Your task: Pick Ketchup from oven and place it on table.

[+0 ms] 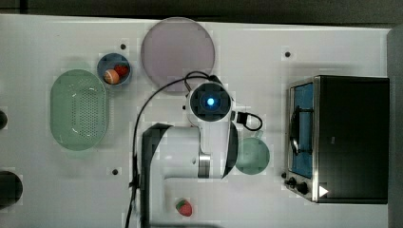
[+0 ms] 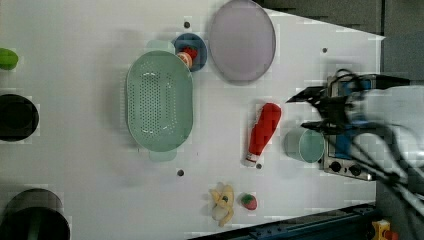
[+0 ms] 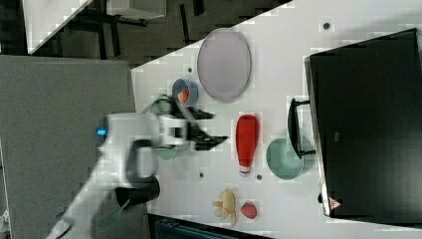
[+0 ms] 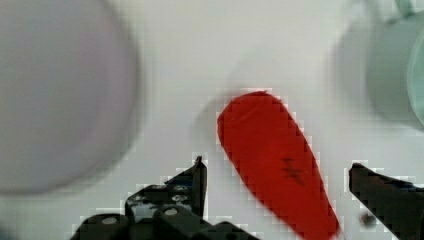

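Spread gripper (image 4: 276, 172) fingers hover empty over the ketchup (image 2: 262, 131) lying on the table (image 2: 75, 165) between plate (image 2: 242, 40) and mug (image 2: 304, 145); a blue bowl (image 2: 195, 52) holds blurred fruit.

top, left and right views look down on the table (image 1: 57, 190); wrist view looks close.

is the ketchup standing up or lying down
Lying down. In the left view the ketchup rests lengthwise on the table, cap end toward the view's bottom, beside the mug.
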### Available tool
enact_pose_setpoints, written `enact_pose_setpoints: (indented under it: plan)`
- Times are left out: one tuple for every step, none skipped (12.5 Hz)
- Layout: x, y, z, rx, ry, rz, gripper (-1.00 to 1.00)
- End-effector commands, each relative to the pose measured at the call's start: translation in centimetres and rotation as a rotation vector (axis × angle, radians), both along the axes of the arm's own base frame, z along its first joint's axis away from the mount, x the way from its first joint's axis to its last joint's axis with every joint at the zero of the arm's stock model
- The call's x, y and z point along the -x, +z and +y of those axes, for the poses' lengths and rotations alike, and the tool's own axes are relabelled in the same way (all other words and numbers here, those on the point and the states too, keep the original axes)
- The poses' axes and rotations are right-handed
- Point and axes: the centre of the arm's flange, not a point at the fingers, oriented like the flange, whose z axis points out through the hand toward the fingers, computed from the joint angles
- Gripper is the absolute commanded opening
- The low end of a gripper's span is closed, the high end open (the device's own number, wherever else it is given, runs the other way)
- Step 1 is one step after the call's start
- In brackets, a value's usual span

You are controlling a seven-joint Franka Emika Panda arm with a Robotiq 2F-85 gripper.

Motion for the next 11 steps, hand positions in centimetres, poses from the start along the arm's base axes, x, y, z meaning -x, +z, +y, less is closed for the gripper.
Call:
enact_pose_setpoints:
  plan:
    - [-1.7, 15.1, -0.8, -0.018, -0.037, -0.141, 1.0]
    - [-1.3, 19.3, -0.8, -0.023, -0.032, -0.151, 1.0]
    - [-0.6, 22.7, -0.9, -0.027, -0.03, -0.145, 1.0]
    - [0.1, 25.5, -1.0, -0.03, -0.028, -0.131, 1.0]
    - [0.9, 27.8, -1.0, -0.031, -0.026, -0.105, 1.0]
    - [1.6, 29.4, -1.1, -0.031, -0.023, -0.069, 1.0]
    - [2.2, 30.6, -1.2, -0.03, -0.022, -0.034, 1.0]
    - [2.7, 31.3, -1.3, -0.03, -0.023, -0.007, 1.0]
    - [2.9, 31.7, -1.5, -0.03, -0.025, -0.001, 1.0]
    - [2.9, 31.8, -1.5, -0.03, -0.026, -0.003, 1.0]
    - [2.9, 31.8, -1.6, -0.03, -0.027, -0.006, 1.0]
